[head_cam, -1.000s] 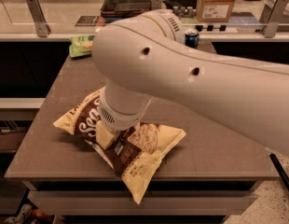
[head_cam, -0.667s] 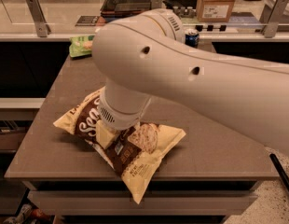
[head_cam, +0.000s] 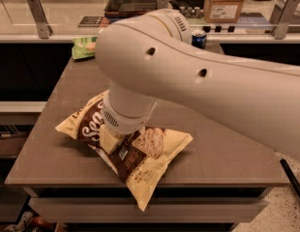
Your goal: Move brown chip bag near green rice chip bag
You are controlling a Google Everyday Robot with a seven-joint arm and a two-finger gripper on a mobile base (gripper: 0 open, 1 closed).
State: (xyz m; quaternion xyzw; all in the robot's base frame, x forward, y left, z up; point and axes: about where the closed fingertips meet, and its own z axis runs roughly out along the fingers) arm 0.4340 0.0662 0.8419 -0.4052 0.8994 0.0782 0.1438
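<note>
The brown chip bag (head_cam: 135,163) lies on the brown table (head_cam: 227,144) near its front edge, dark brown in the middle with cream-yellow ends and white script. My big white arm reaches down over it, and the gripper (head_cam: 122,137) is at the bag's middle, right on top of it, mostly hidden by the wrist. The green rice chip bag (head_cam: 83,47) lies at the table's far left corner, well apart from the brown bag.
A blue soda can (head_cam: 199,38) stands at the table's far edge, partly behind my arm. A counter with metal posts (head_cam: 37,16), a cardboard box (head_cam: 223,4) and a tray runs behind the table. Shelves show at the left.
</note>
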